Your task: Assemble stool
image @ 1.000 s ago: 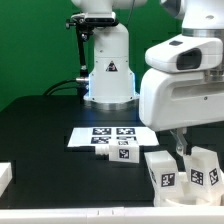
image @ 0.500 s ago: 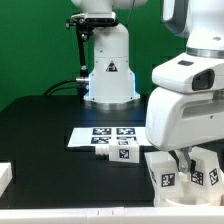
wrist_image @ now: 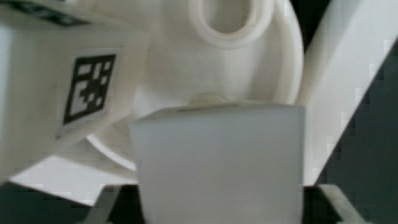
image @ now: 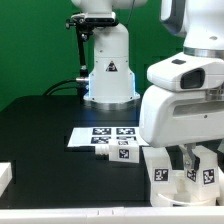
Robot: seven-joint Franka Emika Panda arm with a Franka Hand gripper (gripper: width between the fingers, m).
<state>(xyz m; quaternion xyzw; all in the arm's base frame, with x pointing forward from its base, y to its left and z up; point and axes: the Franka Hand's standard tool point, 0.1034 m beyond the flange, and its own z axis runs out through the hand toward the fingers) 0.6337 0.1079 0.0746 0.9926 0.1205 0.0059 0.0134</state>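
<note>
Standing upright, long axis vertical, a stool leg (wrist_image: pixel 222 165) sits between the jaws; whether they clamp is unclear.

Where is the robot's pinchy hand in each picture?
Exterior view: the gripper is low at the exterior view's right, under the big white arm, beside a tagged leg.
Wrist view: only its dark fingers show, one on each side of a white leg.
Shared landmark: the tagged leg close by the gripper, probably the same one in both.
</note>
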